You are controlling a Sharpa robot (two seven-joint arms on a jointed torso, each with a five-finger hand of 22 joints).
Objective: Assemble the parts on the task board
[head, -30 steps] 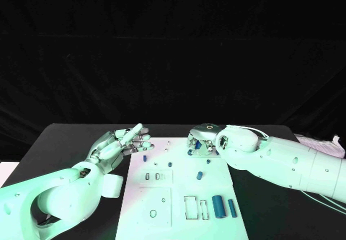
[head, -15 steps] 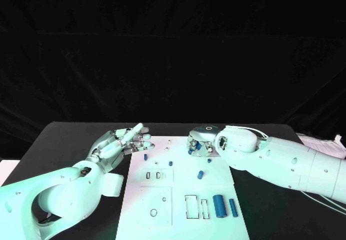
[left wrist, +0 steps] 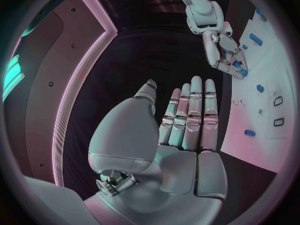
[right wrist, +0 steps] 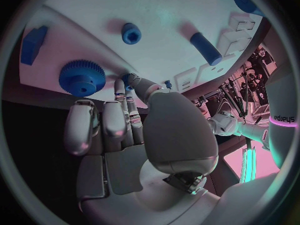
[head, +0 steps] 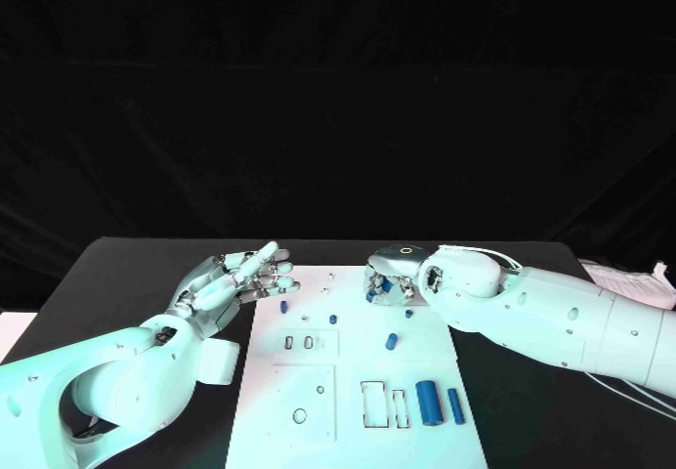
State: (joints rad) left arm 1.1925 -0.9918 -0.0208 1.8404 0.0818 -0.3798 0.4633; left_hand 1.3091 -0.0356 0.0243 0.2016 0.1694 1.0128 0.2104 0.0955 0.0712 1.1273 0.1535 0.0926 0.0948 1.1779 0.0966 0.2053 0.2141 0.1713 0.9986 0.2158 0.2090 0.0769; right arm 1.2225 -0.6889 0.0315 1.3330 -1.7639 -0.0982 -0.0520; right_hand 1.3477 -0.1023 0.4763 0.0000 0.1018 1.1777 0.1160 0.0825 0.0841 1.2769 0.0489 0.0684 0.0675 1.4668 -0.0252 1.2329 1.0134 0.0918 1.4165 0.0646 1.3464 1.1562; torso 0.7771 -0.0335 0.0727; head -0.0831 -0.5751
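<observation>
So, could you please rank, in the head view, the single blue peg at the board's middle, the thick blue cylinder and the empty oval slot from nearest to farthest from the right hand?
From the right hand:
1. Blue peg, mid-board, right side.
2. Thick blue cylinder, near right corner.
3. Oval slot, near left part of the task board.

A black cloth backdrop [head: 338, 117] hangs behind the table [head: 127, 269] and takes up the upper half of the head view, with faint horizontal folds across it. The table has a matte black top, and its far edge meets the backdrop. At the table's near left corner lies a pale strip of floor [head: 15, 332]. At the right edge of the table lies a small white crumpled thing [head: 631, 281]. A greenish light falls on the scene. In the left wrist view a thin pink strip of light [left wrist: 78, 90] runs along a dark panel.
</observation>
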